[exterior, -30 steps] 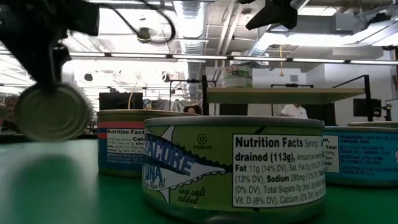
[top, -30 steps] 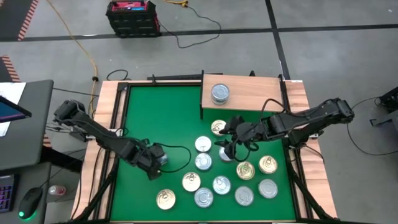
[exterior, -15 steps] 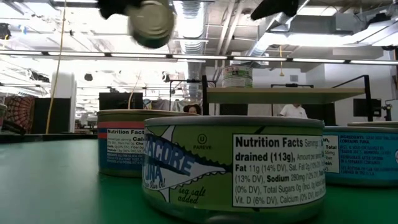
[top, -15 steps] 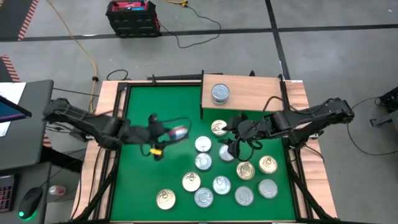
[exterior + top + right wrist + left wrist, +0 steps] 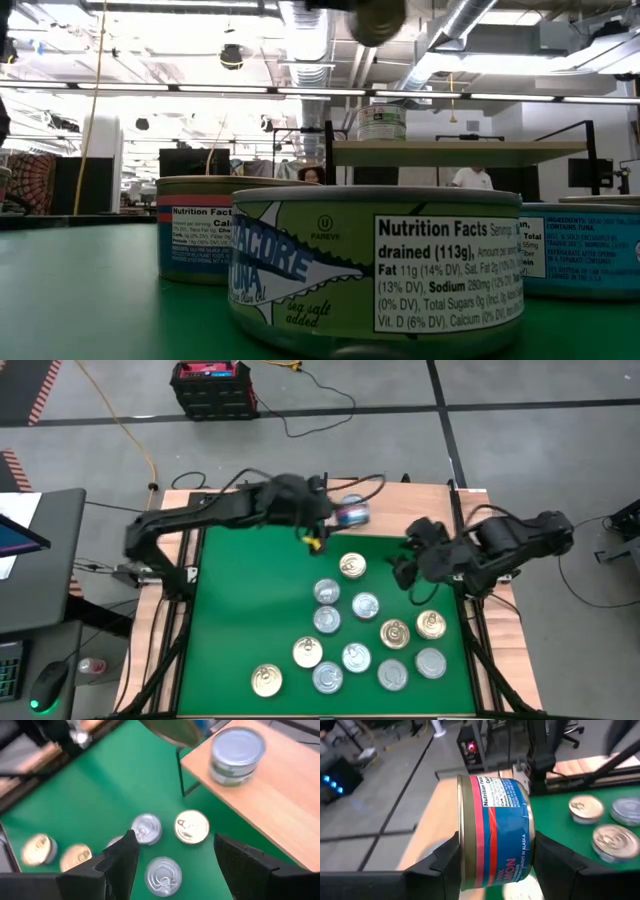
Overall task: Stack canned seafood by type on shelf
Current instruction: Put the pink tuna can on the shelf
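1. Since a second ago, the left gripper has carried the blue-and-red can from low over the table up above the shelf.
2. Its fingers pinch that can's sides.
3. The right gripper hovers empty, fingers spread, above the tins on the green table.

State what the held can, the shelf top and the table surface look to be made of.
Held can in the left gripper: metal, going by its dull gold rim, wrapped in a glossy blue and red printed label, likely paper. Shelf top: light wood, visible grain, matte. Table surface: flat matte green, possibly felt or a mat.
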`<state>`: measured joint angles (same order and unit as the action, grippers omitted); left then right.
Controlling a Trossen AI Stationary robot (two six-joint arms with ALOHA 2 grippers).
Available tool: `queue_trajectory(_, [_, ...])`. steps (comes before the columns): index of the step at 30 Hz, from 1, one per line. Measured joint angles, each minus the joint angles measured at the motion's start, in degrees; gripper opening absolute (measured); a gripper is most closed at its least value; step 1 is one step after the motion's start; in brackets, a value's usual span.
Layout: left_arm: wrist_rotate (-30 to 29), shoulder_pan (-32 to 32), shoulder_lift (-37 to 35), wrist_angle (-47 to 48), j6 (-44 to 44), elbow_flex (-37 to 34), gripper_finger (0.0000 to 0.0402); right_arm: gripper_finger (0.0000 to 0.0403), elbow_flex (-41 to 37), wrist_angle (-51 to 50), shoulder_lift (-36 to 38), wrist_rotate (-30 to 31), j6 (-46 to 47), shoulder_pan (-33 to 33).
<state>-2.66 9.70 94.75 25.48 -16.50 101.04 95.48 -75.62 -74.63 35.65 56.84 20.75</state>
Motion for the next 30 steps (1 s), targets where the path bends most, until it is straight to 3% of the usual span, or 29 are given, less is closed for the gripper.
queue_trajectory(8, [5.3, 3.6, 15.3, 1.2, -3.2, 15.9, 0.0190, 0.0283, 1.9, -4.3, 2.4, 6.6, 13.6, 2.9])
queue_trajectory(12, [1.2, 3.1, 20.7, 1.3, -9.7, 20.6, 0.0190, 0.0283, 1.9, -4.3, 2.5, 6.7, 16.6, 2.9])
queue_trajectory(16, [-5.0, 2.6, 24.9, 1.5, -13.5, 24.1, 0.0190, 0.0283, 2.3, -4.3, 3.6, 7.6, 16.6, 2.0])
queue_trajectory(30, [-8.6, 0.0, 35.2, -9.7, -48.6, 27.2, 0.0190, 0.0283, 2.4, -4.3, 9.0, 9.9, 3.3, 0.4])
